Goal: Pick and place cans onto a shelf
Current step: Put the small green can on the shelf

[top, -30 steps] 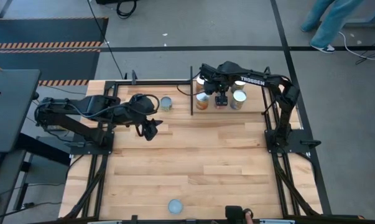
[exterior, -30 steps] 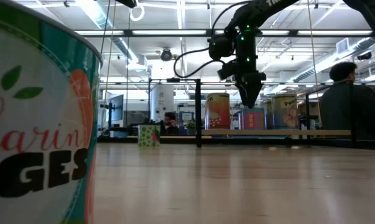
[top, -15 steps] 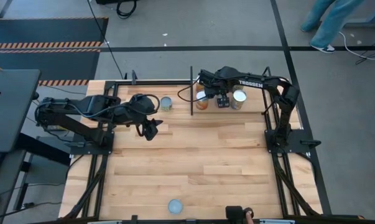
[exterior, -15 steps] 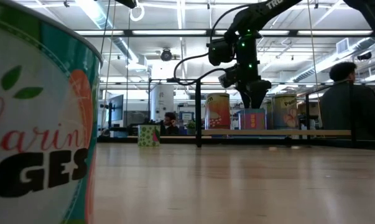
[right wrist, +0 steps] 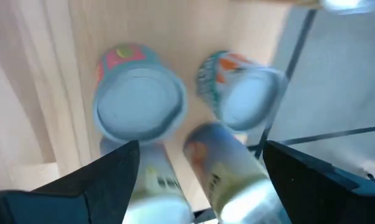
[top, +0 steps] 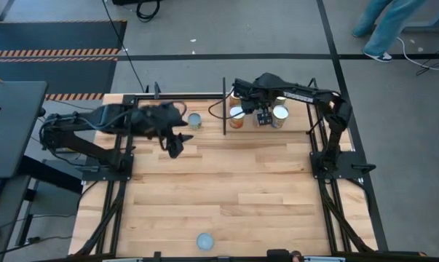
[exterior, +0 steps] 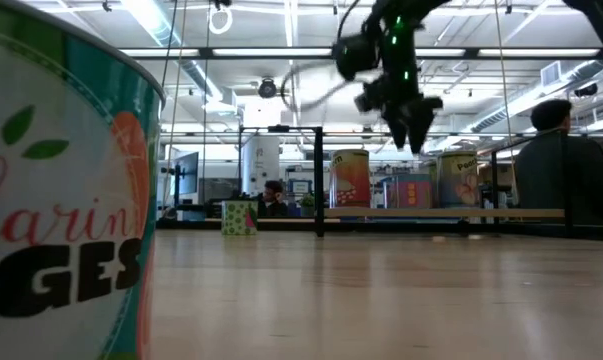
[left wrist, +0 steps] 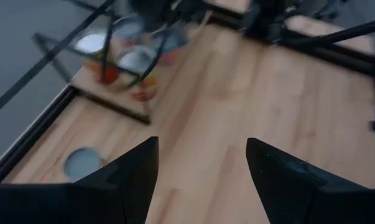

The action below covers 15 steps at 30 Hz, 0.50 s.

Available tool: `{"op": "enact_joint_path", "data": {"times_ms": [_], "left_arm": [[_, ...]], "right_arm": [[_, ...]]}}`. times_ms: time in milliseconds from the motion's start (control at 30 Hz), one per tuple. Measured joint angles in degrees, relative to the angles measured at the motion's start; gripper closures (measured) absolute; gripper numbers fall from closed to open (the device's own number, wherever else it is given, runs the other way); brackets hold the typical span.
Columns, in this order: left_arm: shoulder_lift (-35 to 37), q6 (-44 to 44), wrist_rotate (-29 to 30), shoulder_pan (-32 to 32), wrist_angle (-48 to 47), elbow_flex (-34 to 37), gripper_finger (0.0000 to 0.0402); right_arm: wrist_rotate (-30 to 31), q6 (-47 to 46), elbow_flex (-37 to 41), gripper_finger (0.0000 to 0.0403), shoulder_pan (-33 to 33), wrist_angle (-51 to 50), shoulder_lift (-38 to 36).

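Observation:
Several cans stand upright on the shelf (exterior: 501, 213) at the table's far right: an orange one (top: 236, 117), a white-topped one (top: 279, 113), and in the low view a blue one (exterior: 406, 190) between two taller ones. My right gripper (exterior: 417, 140) hangs open above them, pointing down, and holds nothing; its wrist view looks down on their round tops (right wrist: 137, 102). One can (top: 194, 121) stands on the table just left of the shelf's post. Another (top: 204, 240) stands by the near edge. My left gripper (top: 175, 149) hovers open over the table's left part, near the lone can (left wrist: 81, 163).
The shelf's black post (top: 225, 105) rises between the lone can and the shelved cans. The can by the near edge fills the low view's left side (exterior: 61, 180). Bare wood lies across the table's middle (top: 234, 182). A person (exterior: 566, 165) sits beyond the far edge.
My right gripper has risen from just over the blue can to a little higher above it, staying open. My left arm has swung a little toward the far edge, gripper still open. The cans have kept their places.

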<state>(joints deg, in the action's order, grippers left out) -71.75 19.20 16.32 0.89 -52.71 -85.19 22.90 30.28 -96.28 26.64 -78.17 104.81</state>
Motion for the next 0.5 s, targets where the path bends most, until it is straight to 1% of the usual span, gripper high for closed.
{"op": "enact_joint_path", "data": {"times_ms": [100, 233, 400, 500], "left_arm": [[-0.26, -2.93, -0.65, -4.43, -1.47, 0.12, 0.0155], [-0.26, -7.75, -0.73, -9.6, 0.07, 0.33, 0.0155], [-1.39, -12.0, -2.17, -15.94, 2.7, 0.31, 0.0155], [-3.34, -12.65, -4.76, -20.31, 3.44, 1.61, 0.0155]], "right_arm": [[-0.04, -2.18, -3.65, 0.0055, -1.19, -1.25, -3.45], [-1.01, -7.3, -7.52, 0.0055, -3.07, -0.21, -9.32], [-6.63, -17.62, -7.57, 0.0055, -6.68, 5.26, -18.54], [-7.56, -23.45, -7.18, 0.0055, -10.13, 6.8, -22.93]]}}
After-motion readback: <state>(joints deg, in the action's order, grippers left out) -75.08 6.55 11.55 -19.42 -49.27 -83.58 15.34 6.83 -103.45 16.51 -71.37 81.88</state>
